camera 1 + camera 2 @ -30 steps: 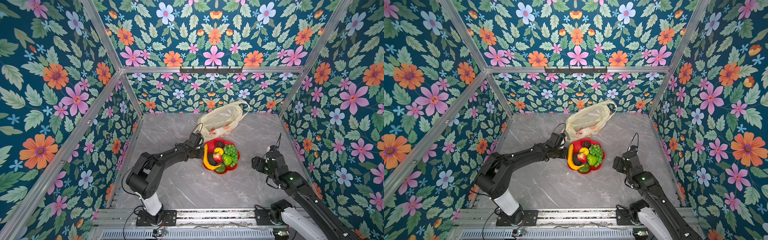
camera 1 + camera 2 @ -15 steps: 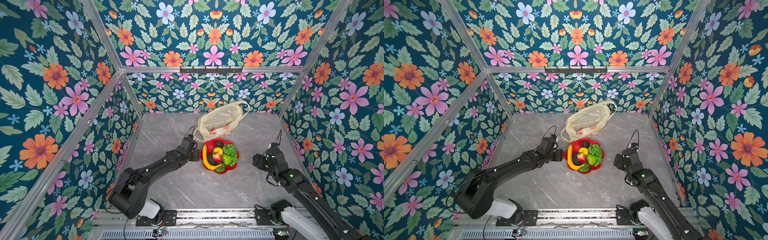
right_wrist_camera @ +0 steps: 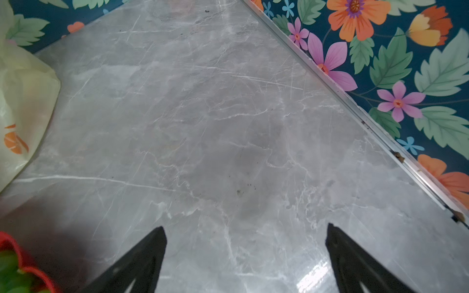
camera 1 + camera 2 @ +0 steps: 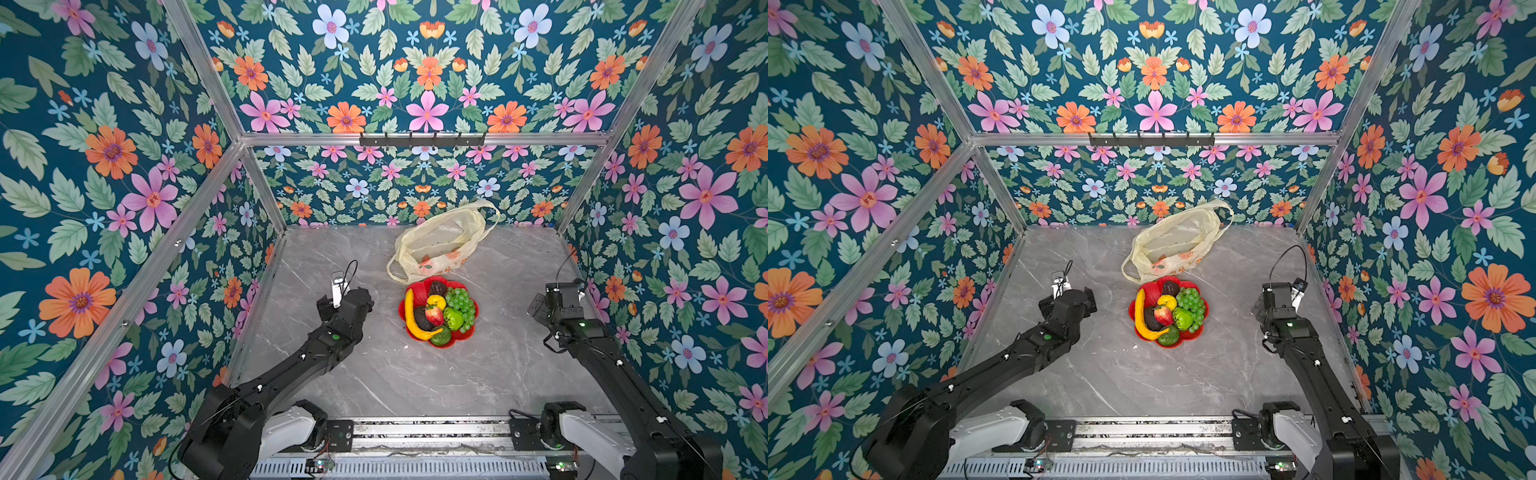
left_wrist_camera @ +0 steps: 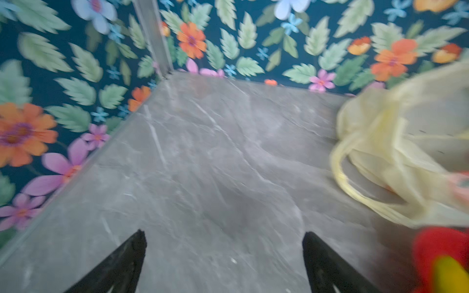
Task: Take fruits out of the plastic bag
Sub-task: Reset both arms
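Broadly, the grey marbled surface point(image 4: 415, 374) fills the floor of the flower-papered booth. At its far end, near the middle of the back wall, lies the plastic bag point(image 4: 440, 245): pale yellow, translucent and crinkled, slumped low with its mouth slack. One loop handle point(image 4: 395, 270) trails toward the plate and the other point(image 4: 490, 212) lifts against the wall. Orange slices and red print show on the end nearest the plate in both top views.

Just in front of the bag, touching its edge, sits a red flower-shaped plate point(image 4: 468, 330) heaped with the fruits.

Well apart to either side of the plate, each arm ends over bare surface. The left claw point(image 5: 223, 239) has its fingers spread wide with nothing between them, and the right claw point(image 3: 245, 229) is likewise spread and empty.

On the plate, a yellow banana point(image 4: 411, 316) curves along the left rim. A green grape bunch point(image 4: 461, 303) fills the right side, and a green avocado point(image 4: 441, 336) sits at the near edge. A green apple point(image 4: 453, 319), a dark avocado point(image 4: 437, 287), a yellow lemon point(image 4: 436, 300) and a red strawberry point(image 4: 434, 314) cluster in the middle.
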Robot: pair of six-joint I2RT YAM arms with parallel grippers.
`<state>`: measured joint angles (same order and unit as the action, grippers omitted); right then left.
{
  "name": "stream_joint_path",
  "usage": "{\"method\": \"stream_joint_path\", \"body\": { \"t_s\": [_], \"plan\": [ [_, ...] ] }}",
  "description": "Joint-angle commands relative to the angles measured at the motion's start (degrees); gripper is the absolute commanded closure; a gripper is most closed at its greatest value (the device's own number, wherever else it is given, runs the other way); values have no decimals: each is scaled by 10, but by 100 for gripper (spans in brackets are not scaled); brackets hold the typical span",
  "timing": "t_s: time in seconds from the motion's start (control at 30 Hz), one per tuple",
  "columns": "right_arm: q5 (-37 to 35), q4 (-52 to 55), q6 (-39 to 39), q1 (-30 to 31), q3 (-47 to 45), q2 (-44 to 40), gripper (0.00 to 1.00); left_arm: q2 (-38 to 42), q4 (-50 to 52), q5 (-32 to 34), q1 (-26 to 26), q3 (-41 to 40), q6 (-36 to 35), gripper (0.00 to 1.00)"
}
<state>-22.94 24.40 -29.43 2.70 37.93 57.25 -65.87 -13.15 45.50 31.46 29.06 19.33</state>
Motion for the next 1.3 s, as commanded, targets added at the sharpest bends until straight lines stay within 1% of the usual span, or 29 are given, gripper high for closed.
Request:
{"method": "stream_joint_path", "body": {
  "t_s": [0.0,0.13,0.17,0.2,0.23,0.27,0.3,0.4,0.47,0.53,0.57,0.6,0.7,0.77,0.8,0.83,0.87,0.9,0.93,0.97,1.0,1.03,1.1,1.13,1.17,1.2,1.23,1.27],
  "plan": [
    [-32,-138,62,-4,-32,2,1,-13,-185,114,-27,-35,-114,0],
    [-39,-261,126,-4,-83,21,1,-62,-289,108,-80,-57,-185,0],
    [-43,-285,137,-5,-91,31,1,-77,-362,104,-88,-79,-222,1],
    [-47,-306,145,-5,-96,43,1,-93,-452,87,-95,-112,-272,0],
    [-48,-324,152,-5,-101,53,1,-109,-546,57,-104,-140,-305,0],
    [-48,-343,159,-5,-106,64,1,-128,-616,24,-115,-163,-331,0],
    [-46,-372,169,-5,-114,77,1,-150,-653,10,-123,-174,-344,0],
    [-31,-460,199,-5,-136,118,1,-203,-670,-16,-136,-176,-341,0],
    [-13,-509,221,-5,-144,146,1,-231,-723,-26,-141,-184,-354,0],
    [7,-553,240,-5,-148,170,1,-230,-719,-27,-145,-184,-353,0],
    [20,-559,250,-5,-145,176,1,-227,-718,-44,-151,-187,-352,0],
    [42,-558,255,-5,-139,183,1,-228,-718,-59,-155,-189,-356,0],
    [88,-547,269,-5,-124,197,1,-230,-734,-69,-157,-195,-366,0],
    [134,-602,276,-4,-148,194,1,-201,-727,-82,-156,-212,-337,0],
    [157,-646,283,-5,-167,196,1,-176,-697,-105,-158,-220,-298,0],
    [164,-651,284,-5,-169,199,1,-158,-664,-148,-165,-222,-275,0],
    [163,-655,284,-5,-168,206,1,-155,-643,-186,-175,-214,-267,0],
    [165,-661,285,-5,-167,216,1,-167,-630,-208,-179,-201,-266,0],
    [170,-663,287,-5,-163,226,1,-189,-647,-205,-180,-195,-267,0],
    [170,-668,287,-5,-162,231,1,-217,-684,-193,-183,-196,-266,0],
    [169,-656,285,-5,-160,228,1,-254,-750,-191,-195,-201,-261,0],
    [168,-663,285,-6,-162,227,1,-271,-793,-198,-206,-209,-259,0],
    [167,-670,284,-6,-167,227,1,-234,-713,-228,-223,-209,-223,0],
    [167,-675,285,-5,-169,228,1,-237,-699,-241,-229,-200,-221,0],
    [166,-679,283,-5,-171,227,1,-250,-710,-252,-232,-193,-226,0],
    [164,-686,283,-5,-175,227,1,-258,-702,-271,-244,-186,-216,0],
    [165,-698,283,-5,-183,226,1,-272,-689,-268,-252,-176,-207,0],
    [166,-710,284,-6,-189,226,1,-284,-696,-262,-254,-167,-215,0]
  ]
}}
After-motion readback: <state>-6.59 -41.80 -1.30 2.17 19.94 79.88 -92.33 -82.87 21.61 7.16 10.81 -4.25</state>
